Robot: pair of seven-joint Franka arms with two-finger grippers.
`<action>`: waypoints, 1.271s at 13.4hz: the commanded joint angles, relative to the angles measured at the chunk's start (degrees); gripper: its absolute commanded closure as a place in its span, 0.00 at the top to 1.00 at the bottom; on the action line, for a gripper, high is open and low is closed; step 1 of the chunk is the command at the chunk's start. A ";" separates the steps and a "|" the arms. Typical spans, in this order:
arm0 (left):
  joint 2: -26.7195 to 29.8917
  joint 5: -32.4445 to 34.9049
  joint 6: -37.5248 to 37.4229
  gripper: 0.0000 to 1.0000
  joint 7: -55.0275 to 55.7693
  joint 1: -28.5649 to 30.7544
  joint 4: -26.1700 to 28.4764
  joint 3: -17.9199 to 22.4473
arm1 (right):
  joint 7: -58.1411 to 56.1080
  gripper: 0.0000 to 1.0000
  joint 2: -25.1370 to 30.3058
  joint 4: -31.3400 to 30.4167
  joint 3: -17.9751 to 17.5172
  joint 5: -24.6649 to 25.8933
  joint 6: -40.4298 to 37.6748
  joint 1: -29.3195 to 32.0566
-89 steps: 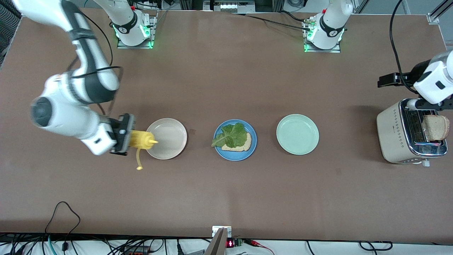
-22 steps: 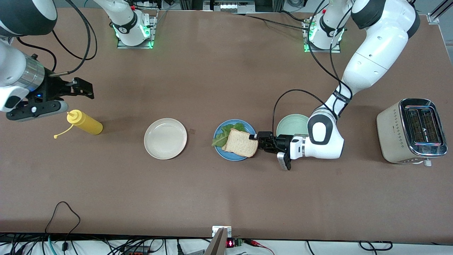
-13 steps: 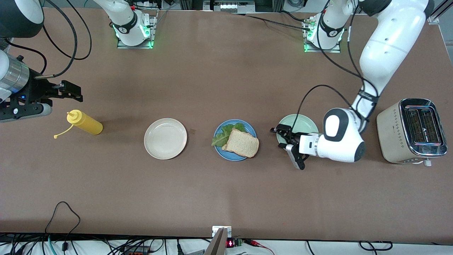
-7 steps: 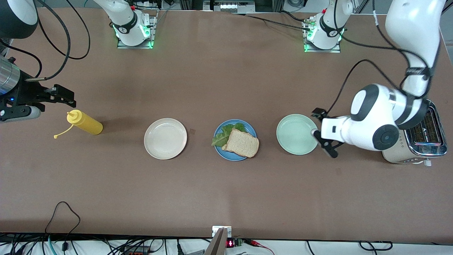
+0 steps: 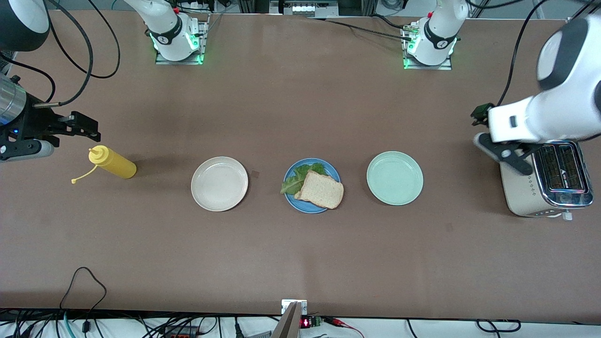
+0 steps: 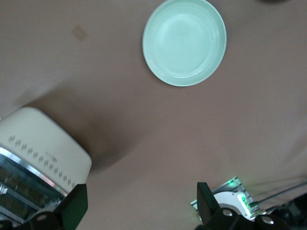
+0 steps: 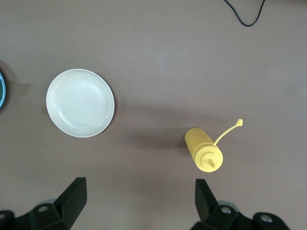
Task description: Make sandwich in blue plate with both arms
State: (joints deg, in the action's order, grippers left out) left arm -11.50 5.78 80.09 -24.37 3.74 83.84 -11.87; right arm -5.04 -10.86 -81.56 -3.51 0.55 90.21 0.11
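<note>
Front view: sandwich on blue plate looks soft, crumbly; grip crust edges lightly. Left gripper and right gripper both gape empty.

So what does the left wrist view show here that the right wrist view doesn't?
Only the left wrist view shows the pale mint-green plate, the cream toaster and a green-lit arm base, framed by the open left gripper. Only the right wrist view shows the cream-beige plate, the upright yellow squeeze bottle with its dangling cap, and a sliver of the blue plate, framed by the open right gripper. Both share the brown table; neither shows the sandwich.
</note>
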 commanded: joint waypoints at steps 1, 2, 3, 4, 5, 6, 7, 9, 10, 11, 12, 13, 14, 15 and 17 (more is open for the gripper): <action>10.14 -4.71 8.63 1.00 13.15 -7.51 9.38 11.13 | 0.73 1.00 1.46 -0.09 0.43 0.33 -0.48 0.24; 12.96 -4.73 13.99 1.00 14.43 -7.70 13.16 12.03 | 0.73 1.00 1.46 0.26 0.79 0.24 -0.48 0.24; 14.56 -4.64 17.09 1.00 14.26 -7.61 15.37 12.30 | 0.82 1.00 1.46 0.18 0.88 0.24 -0.56 0.33; 14.75 -4.55 16.77 1.00 14.52 -7.70 15.48 12.39 | 0.74 1.00 1.37 0.18 1.05 0.24 -0.74 0.85; 14.66 -4.29 14.94 1.00 14.61 -7.70 15.22 12.40 | 0.73 1.00 1.37 0.09 1.05 0.24 -0.74 1.29; 14.31 -4.02 13.10 1.00 14.61 -7.52 14.43 12.40 | 0.73 1.00 1.54 0.09 1.14 0.24 -1.00 1.29; 13.70 -4.11 11.69 1.00 14.44 -7.26 13.56 12.31 | 0.82 1.00 1.63 0.09 1.14 0.24 -1.09 1.29; 13.08 -4.02 11.15 1.00 14.79 -7.26 12.41 11.78 | 0.73 1.00 1.63 -0.26 1.32 0.24 -1.62 1.64; 12.90 -4.02 11.06 1.00 14.79 -7.26 12.32 11.78 | 0.82 1.00 1.72 -0.52 1.32 0.24 -1.71 1.73; 12.90 -4.11 10.97 1.00 14.96 -7.17 12.23 11.78 | 0.82 1.00 1.89 -0.96 1.32 0.32 -1.79 1.82; 12.82 -4.11 10.97 1.00 14.88 -7.08 12.23 11.78 | 0.82 1.00 2.24 -1.40 1.32 0.32 -1.79 1.82; 12.64 -4.11 10.97 1.00 14.88 -7.08 12.14 11.78 | 0.82 1.00 3.20 -2.80 1.23 0.41 -1.62 2.00; 12.64 -4.11 10.97 1.00 14.96 -7.08 12.14 11.78 | 0.74 1.00 3.39 -2.99 1.23 0.50 -1.45 1.91; 12.64 -4.11 10.88 1.00 15.14 -7.17 12.14 11.69 | 0.82 1.00 2.87 -2.64 1.23 0.15 -1.18 2.17; 12.64 -4.11 10.97 1.00 15.14 -7.17 12.14 11.69 | 0.82 1.00 1.81 -2.64 1.23 0.06 -1.00 2.35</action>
State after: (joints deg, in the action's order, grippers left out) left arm 1.74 1.89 92.15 -9.88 -3.09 97.37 -0.26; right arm -4.84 -9.80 -82.60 -1.93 0.55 88.72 1.85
